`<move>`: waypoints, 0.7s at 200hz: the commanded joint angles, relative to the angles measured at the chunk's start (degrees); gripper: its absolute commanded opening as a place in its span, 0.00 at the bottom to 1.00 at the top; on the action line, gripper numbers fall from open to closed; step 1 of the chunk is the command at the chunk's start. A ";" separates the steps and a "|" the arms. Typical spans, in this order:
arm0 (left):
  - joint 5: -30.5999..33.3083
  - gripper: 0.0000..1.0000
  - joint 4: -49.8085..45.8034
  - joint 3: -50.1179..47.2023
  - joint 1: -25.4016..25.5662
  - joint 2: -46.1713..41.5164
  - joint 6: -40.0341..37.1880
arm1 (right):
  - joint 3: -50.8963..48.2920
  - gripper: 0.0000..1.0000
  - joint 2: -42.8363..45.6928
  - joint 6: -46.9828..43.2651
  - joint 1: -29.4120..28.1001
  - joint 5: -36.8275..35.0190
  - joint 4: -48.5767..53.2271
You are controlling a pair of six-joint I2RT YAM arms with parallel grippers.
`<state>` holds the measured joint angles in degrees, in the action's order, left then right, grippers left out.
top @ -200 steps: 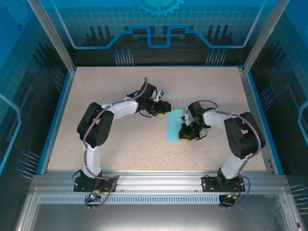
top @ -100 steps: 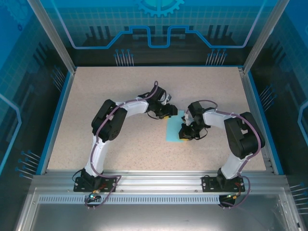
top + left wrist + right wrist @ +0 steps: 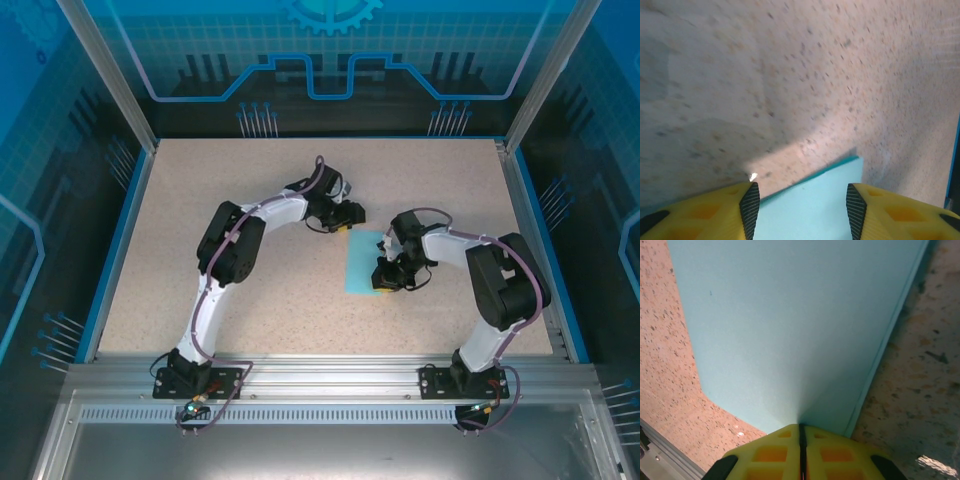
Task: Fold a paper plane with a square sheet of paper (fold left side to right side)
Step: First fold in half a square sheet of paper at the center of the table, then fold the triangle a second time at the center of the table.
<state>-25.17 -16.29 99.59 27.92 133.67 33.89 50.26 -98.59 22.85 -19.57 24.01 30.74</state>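
Note:
The square sheet of paper (image 3: 361,264) lies flat on the speckled table as a narrow light-blue rectangle, two layers showing along its right edge (image 3: 890,335). My right gripper (image 3: 384,283) is shut, its yellow tips (image 3: 801,427) pressed down on the sheet near its near right edge. My left gripper (image 3: 349,222) hovers open at the sheet's far left corner; in the left wrist view that corner (image 3: 815,197) lies just beyond the tip of the right black pad.
The beige speckled table (image 3: 250,290) is bounded by blue side rails (image 3: 115,250) and a metal rail at the near edge (image 3: 320,375). Both arms bend inward over the middle of the table.
The left arm swung right, bringing its open gripper to the sheet's far corner, then drew back slightly toward the far side. The right gripper and the sheet stayed put.

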 commanded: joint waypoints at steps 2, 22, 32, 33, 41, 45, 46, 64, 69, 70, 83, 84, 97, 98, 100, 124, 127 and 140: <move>2.21 0.54 -2.46 0.52 -2.43 -3.23 -2.62 | -2.10 0.11 2.03 -0.11 0.11 -0.53 -0.04; 3.11 0.55 -3.40 -1.82 -2.62 -9.57 -4.98 | -0.54 0.22 5.53 -0.63 0.15 1.29 -0.40; 3.32 0.55 -3.13 -4.14 -2.62 -13.33 -5.57 | -0.20 0.26 7.27 -1.09 0.23 1.14 0.37; 3.35 0.55 -3.04 -4.36 -2.61 -13.69 -5.58 | 1.13 0.27 7.53 -1.26 0.30 1.13 0.53; 3.48 0.54 -2.25 -7.38 -2.65 -16.80 -5.60 | 2.45 0.32 9.04 -1.96 0.55 1.06 1.20; 3.46 0.55 -1.62 -8.69 -2.63 -18.38 -5.59 | 2.93 0.34 9.66 -2.28 0.79 0.96 1.52; 3.46 0.55 -1.45 -9.27 -2.66 -18.59 -5.50 | 3.05 0.34 9.83 -2.32 0.82 0.91 1.65; 3.93 0.55 2.22 -18.38 -2.48 -26.03 -4.25 | 4.52 0.43 11.80 -3.56 2.70 -0.01 3.19; 4.14 0.55 3.26 -20.68 -2.30 -27.97 -3.89 | 4.73 0.46 12.00 -3.81 3.53 -0.23 3.51; 4.24 0.55 3.45 -21.33 -2.23 -28.35 -3.82 | 4.74 0.46 12.01 -3.88 3.68 -0.21 3.52; 4.83 0.55 5.77 -27.80 -1.35 -32.49 -2.51 | 5.30 0.50 11.53 -4.22 5.54 0.34 3.77; 4.85 0.55 5.98 -28.23 -1.32 -32.76 -2.42 | 5.34 0.50 11.42 -4.22 5.66 0.38 3.74; 5.66 0.55 7.96 -33.32 0.17 -36.02 -1.28 | 6.16 0.51 9.97 -4.22 6.97 1.19 3.79; 5.74 0.55 8.08 -33.76 0.32 -36.19 -1.19 | 6.25 0.51 9.80 -4.22 7.03 1.20 3.71; 5.92 0.55 8.29 -34.49 0.54 -36.55 -0.95 | 6.39 0.51 9.68 -4.22 7.12 1.23 3.60; 7.74 0.55 12.03 -41.12 4.23 -39.21 1.66 | 7.97 0.53 5.52 -3.51 7.83 1.51 1.72; 8.08 0.55 12.47 -41.73 4.70 -39.34 1.96 | 8.33 0.53 4.91 -3.45 7.87 1.53 1.44; 9.01 0.55 14.40 -43.91 6.35 -39.78 3.13 | 9.74 0.54 2.47 -2.90 8.45 1.10 0.25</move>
<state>-19.09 -6.66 60.42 31.33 95.07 33.69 57.06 -91.72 19.84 -12.29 24.40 31.90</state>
